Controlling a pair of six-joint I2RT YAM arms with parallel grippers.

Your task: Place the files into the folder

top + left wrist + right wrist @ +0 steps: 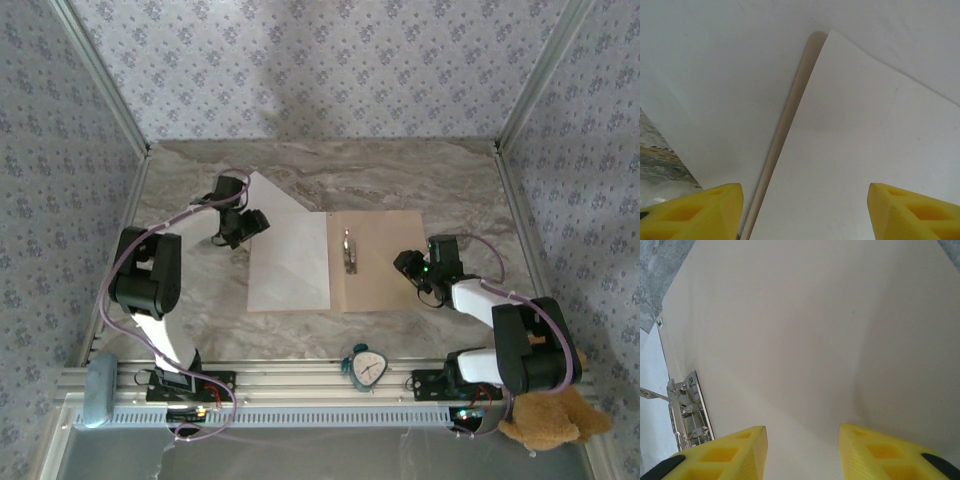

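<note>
The tan folder (385, 260) lies open on the marble table, its metal clip (348, 250) along the spine. One white file (290, 265) covers the folder's left half. A second file (272, 198) lies skewed under it, sticking out toward the back. My left gripper (245, 225) hovers open over the files' left edge. In the left wrist view the yellow fingers (700, 212) straddle the upper sheet (865, 150), the lower sheet (725, 100) and a tan strip (785, 130) between them. My right gripper (412, 268) stands part shut and empty over the bare right cover (805, 330), near the clip (687, 410).
A small mint alarm clock (366, 367) sits at the near edge between the arm bases. A brown teddy bear (545, 420) lies by the right base. Patterned walls with metal posts close in the table on three sides.
</note>
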